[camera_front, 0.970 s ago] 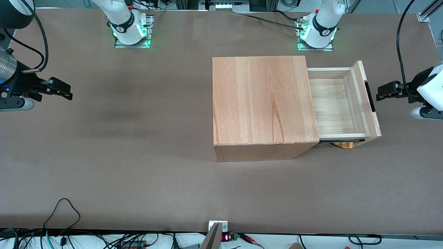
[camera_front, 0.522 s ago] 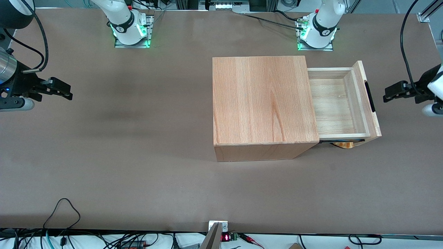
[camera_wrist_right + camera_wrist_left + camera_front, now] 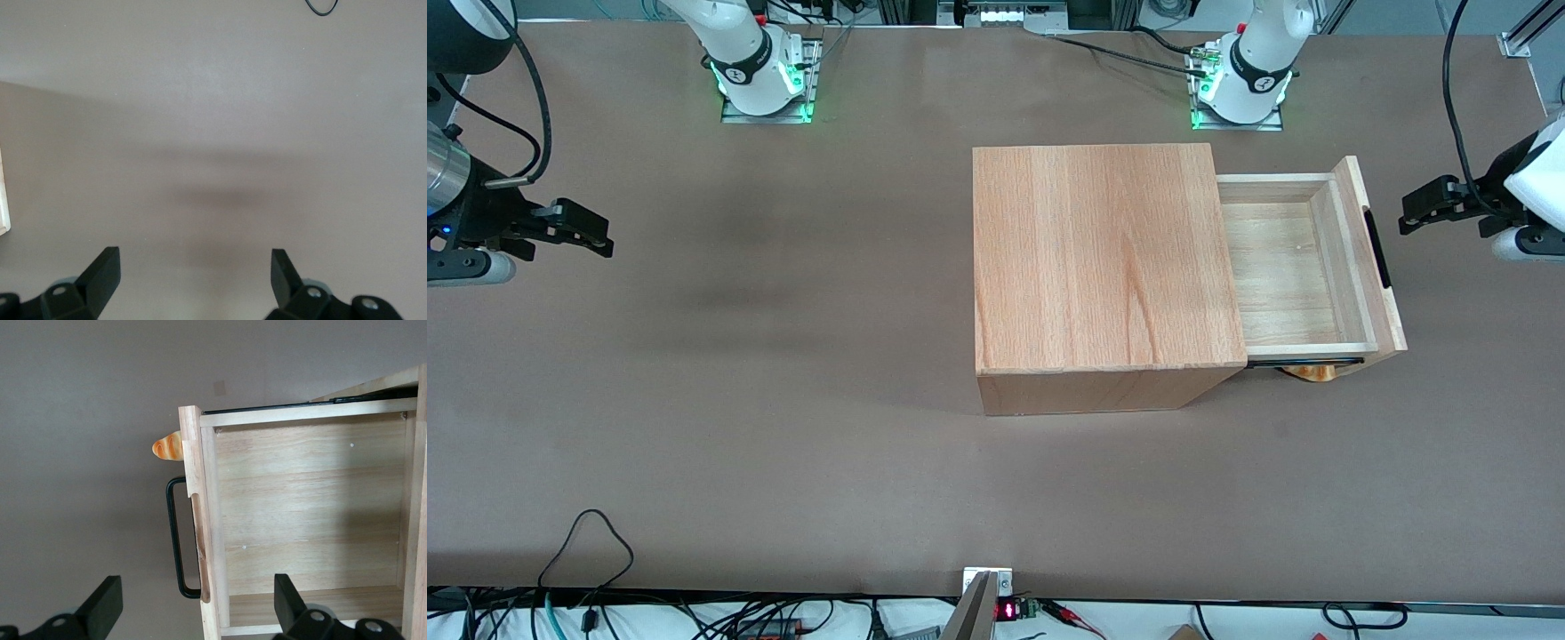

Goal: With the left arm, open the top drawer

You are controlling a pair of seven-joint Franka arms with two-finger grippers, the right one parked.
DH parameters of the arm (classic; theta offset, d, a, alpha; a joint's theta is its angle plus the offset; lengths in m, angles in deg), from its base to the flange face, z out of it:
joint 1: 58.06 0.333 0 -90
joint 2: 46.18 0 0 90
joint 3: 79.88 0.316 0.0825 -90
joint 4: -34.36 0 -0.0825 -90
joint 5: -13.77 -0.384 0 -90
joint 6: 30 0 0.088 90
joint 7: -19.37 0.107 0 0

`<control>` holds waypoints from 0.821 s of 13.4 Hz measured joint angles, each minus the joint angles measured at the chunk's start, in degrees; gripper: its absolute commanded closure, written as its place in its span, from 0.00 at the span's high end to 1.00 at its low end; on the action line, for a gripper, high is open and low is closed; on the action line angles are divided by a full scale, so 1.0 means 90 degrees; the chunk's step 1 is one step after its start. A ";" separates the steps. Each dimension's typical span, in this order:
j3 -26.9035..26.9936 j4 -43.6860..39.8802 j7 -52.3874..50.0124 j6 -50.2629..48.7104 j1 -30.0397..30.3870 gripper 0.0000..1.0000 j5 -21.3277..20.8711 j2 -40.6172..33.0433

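The top drawer [image 3: 1288,267] stands pulled out of the big wooden box [image 3: 1103,258], its light-wood tray showing nothing inside. A slim black bar handle [image 3: 1376,249] runs along its front panel. My left gripper [image 3: 1408,212] hovers in front of the drawer, apart from the handle and off toward the handle's end farther from the front camera. It is open and holds nothing. In the left wrist view the open gripper [image 3: 195,590] hangs above the front panel, with the handle [image 3: 175,540] and the drawer's tray [image 3: 307,513] below it. One black finger [image 3: 103,603] is over the table.
A small orange striped object [image 3: 1312,372] peeks out under the drawer at the corner nearest the front camera; the orange object [image 3: 168,447] also shows in the left wrist view. Another arm's base [image 3: 1240,84] stands on the brown table [image 3: 783,400] past the box. Cables lie at the table's near edge.
My left gripper first drew back a little from the handle, then shifted farther from the front camera, still open. The drawer has not moved.
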 measured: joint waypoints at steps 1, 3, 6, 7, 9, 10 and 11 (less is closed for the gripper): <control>-0.0004 0.0000 -0.0053 -0.0010 -0.0001 1.00 0.0000 0.0000; -0.0004 0.0000 -0.0091 -0.0012 -0.0001 1.00 0.0000 0.0000; -0.0004 0.0000 -0.0100 -0.0013 0.0000 1.00 0.0000 0.0000; -0.0003 0.0000 -0.0102 -0.0013 0.0000 1.00 0.0000 0.0000; 0.0002 0.0000 -0.0107 -0.0013 0.0004 1.00 0.0000 0.0000; 0.0005 0.0000 -0.0108 -0.0013 0.0009 1.00 0.0000 0.0000; 0.0007 0.0000 -0.0108 -0.0013 0.0013 1.00 0.0000 0.0000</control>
